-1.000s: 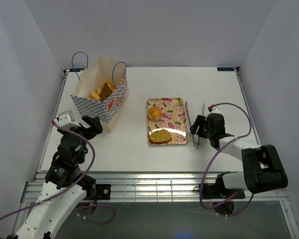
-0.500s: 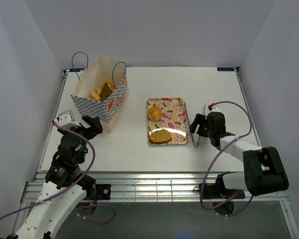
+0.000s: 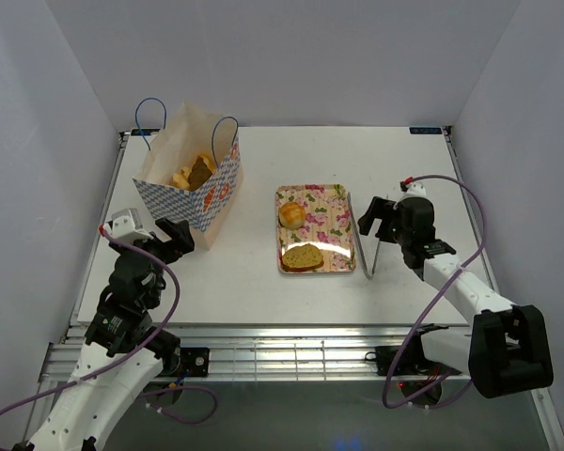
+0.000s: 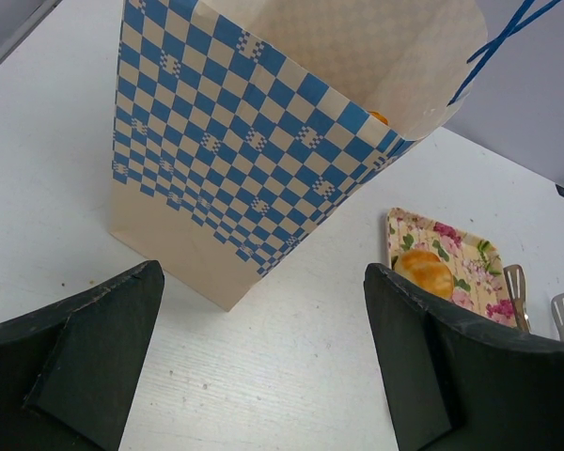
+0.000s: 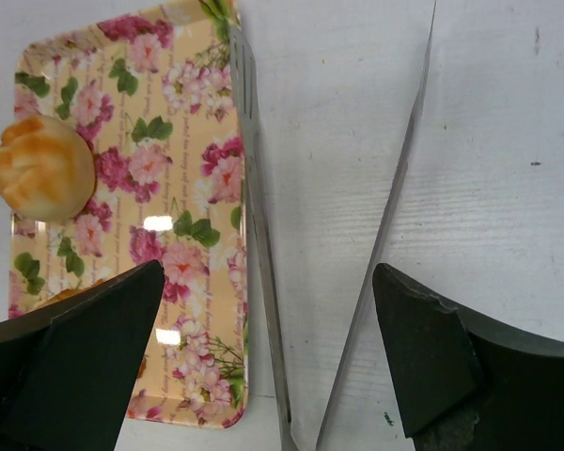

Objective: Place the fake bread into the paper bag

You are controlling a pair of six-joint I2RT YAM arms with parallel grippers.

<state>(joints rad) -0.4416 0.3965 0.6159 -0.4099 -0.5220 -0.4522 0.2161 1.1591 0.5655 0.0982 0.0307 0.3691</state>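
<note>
The paper bag (image 3: pixel 195 184) stands upright at the far left with several fake breads (image 3: pixel 196 172) inside; its checkered side fills the left wrist view (image 4: pixel 254 141). A round bun (image 3: pixel 292 214) and a flat slice (image 3: pixel 304 256) lie on the floral tray (image 3: pixel 331 199). The bun also shows in the right wrist view (image 5: pixel 42 167) and the left wrist view (image 4: pixel 425 272). My right gripper (image 3: pixel 374 218) is open and empty above metal tongs (image 5: pixel 256 216) lying beside the tray. My left gripper (image 3: pixel 166 241) is open and empty, near the bag's front.
The metal tongs (image 3: pixel 366 254) lie spread on the table along the tray's right edge (image 5: pixel 233 310); their tips show in the left wrist view (image 4: pixel 517 287). The bag's blue cord handles (image 3: pixel 150 111) stick up. White walls enclose the table.
My right gripper has drawn back and up from the tongs, toward the far right. The tongs stay on the table. The left arm has not moved.
</note>
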